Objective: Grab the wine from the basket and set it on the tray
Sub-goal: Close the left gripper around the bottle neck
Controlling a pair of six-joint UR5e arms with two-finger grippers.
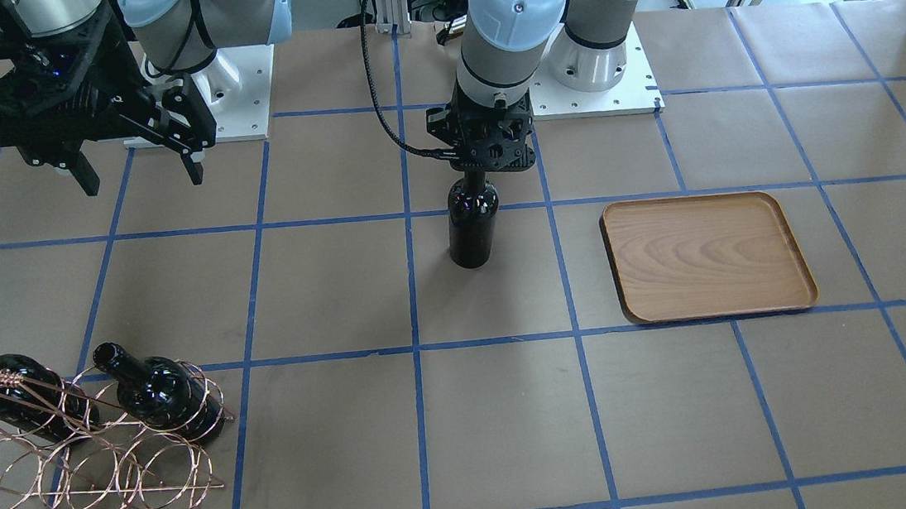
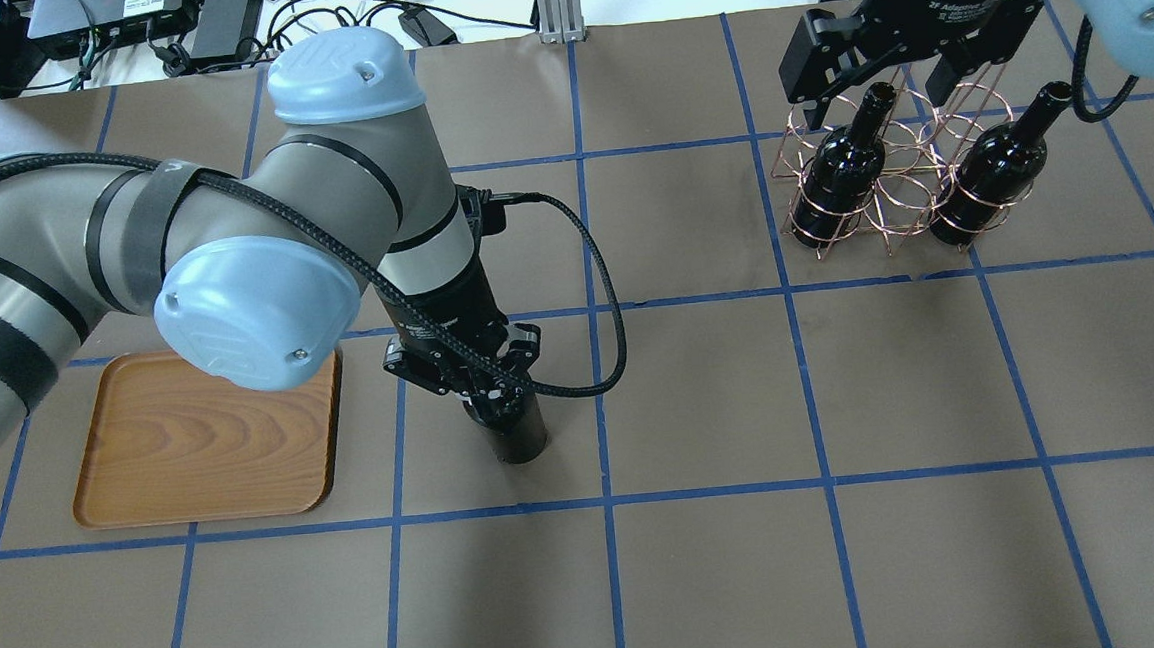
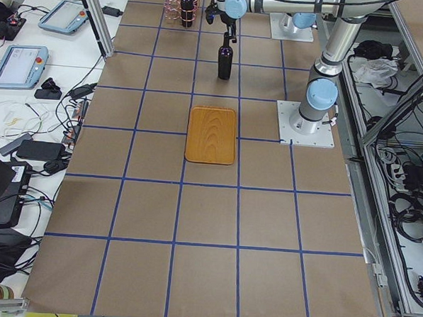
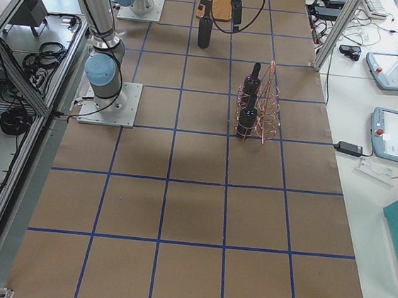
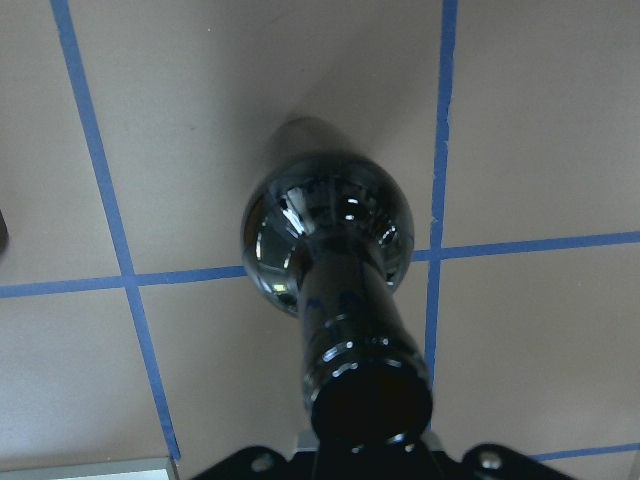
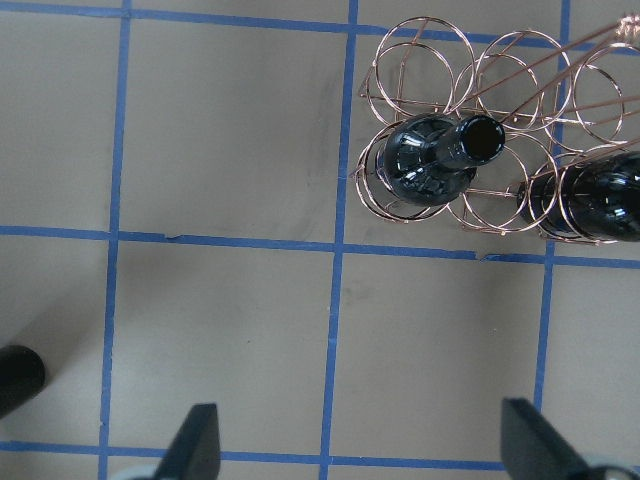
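My left gripper is shut on the neck of a near-black wine bottle and holds it upright near the table's middle. I cannot tell whether its base touches the table. The left wrist view looks down the bottle. The wooden tray lies empty beside it. The copper wire basket holds two more bottles. My right gripper hangs open and empty above the basket; its fingertips show in the right wrist view.
Brown paper with a blue tape grid covers the table. The arms' white base plates sit at the robot's side. Monitors, tablets and cables lie on side benches.
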